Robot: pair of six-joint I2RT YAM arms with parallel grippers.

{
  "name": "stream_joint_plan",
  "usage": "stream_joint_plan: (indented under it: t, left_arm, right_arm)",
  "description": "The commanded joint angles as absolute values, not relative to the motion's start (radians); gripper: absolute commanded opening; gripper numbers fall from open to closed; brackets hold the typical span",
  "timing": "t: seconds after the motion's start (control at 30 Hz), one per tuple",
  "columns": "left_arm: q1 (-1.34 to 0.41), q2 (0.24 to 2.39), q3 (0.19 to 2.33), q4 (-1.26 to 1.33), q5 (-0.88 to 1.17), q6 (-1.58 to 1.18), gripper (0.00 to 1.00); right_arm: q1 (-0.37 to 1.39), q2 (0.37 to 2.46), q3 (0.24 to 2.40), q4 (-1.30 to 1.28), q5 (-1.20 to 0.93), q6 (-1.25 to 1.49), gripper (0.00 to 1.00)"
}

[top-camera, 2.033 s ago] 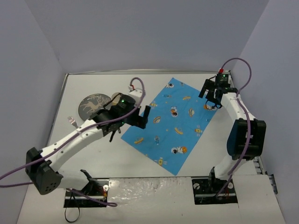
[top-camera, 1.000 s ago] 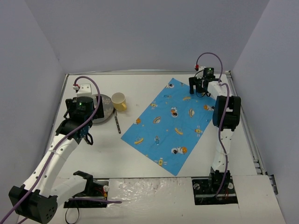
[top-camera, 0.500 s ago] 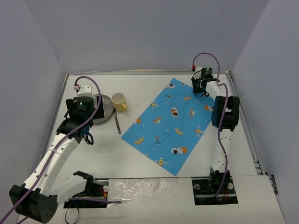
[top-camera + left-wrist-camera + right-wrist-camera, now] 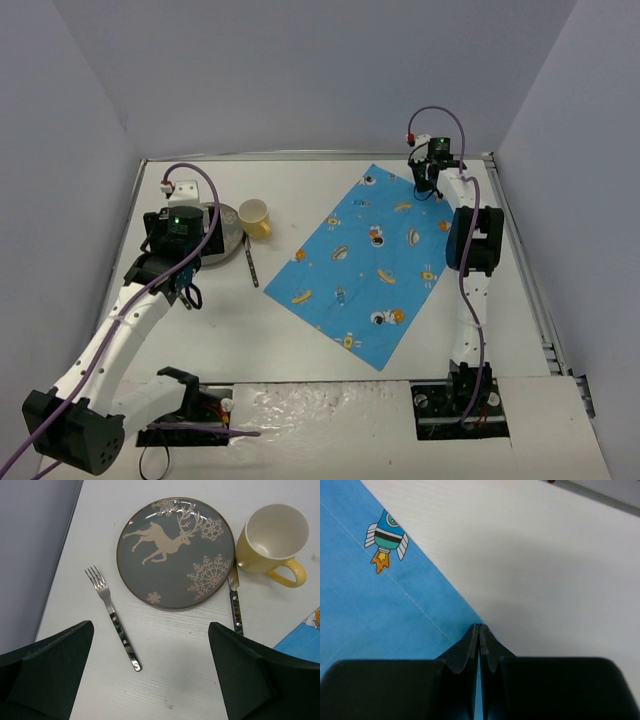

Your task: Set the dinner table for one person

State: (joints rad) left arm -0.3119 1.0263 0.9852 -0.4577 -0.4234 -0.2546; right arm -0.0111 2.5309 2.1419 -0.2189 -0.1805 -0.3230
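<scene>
A blue cartoon-printed cloth [image 4: 375, 265] lies diagonally on the white dinner table [image 4: 320, 340]. My right gripper [image 4: 428, 186] [image 4: 479, 627] is at the cloth's far right edge, shut on the blue cloth [image 4: 395, 605], with blue fabric showing between its fingers. My left gripper [image 4: 150, 625] [image 4: 185, 290] hangs open above the table. It holds nothing. Just beyond it are a grey reindeer plate [image 4: 175, 552] [image 4: 222, 225], a fork [image 4: 114, 620], a knife [image 4: 235, 607] [image 4: 250, 262] and a yellow mug [image 4: 275, 537] [image 4: 254, 216]. In the top view the left arm hides the fork.
Grey walls enclose the table on three sides. The table's thin metal rim [image 4: 300, 155] runs along the back. The fork lies left of the plate; the knife lies between plate and cloth, and the mug stands beside the plate's far right.
My right gripper closed on the cloth's far edge and moved slightly toward the back. The cloth shifted a little to the right. The left arm has stayed in place.
</scene>
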Motion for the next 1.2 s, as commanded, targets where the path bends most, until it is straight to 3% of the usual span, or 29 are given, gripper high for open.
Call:
stream_joint_plan:
  t: [0.0,0.17,0.3,0.5,0.77,0.97,1.17]
  left_arm:
    - [-0.305,1.031,0.994,-0.397,-0.449,-0.255,0.97]
    - [-0.305,1.037,0.996,-0.397,-0.446,-0.259,0.97]
    - [-0.305,1.035,0.996,-0.397,-0.443,-0.262,0.97]
    - [-0.304,1.028,1.002,-0.419,-0.436,-0.301,0.97]
    - [-0.304,1.005,1.012,-0.482,-0.392,-0.458,0.97]
    - [-0.281,0.980,0.983,-0.525,-0.337,-0.608,0.97]
    - [-0.147,0.929,0.851,-0.439,-0.167,-0.768,0.97]
  right_arm:
    - [-0.007,2.618,2.205,-0.351,-0.087,-0.371,0.01]
    - [-0.009,2.608,2.279,-0.350,-0.090,-0.341,0.02]
    - [-0.006,2.480,2.278,-0.321,-0.133,-0.286,0.09]
    - [0.079,2.219,2.160,-0.266,-0.143,-0.186,0.29]
    - [0.190,1.769,1.733,-0.129,-0.113,0.025,0.81]
    - [0.218,1.365,1.316,0.070,-0.137,0.207,0.99]
    - [0.218,1.002,0.915,0.321,-0.266,0.356,1.00]
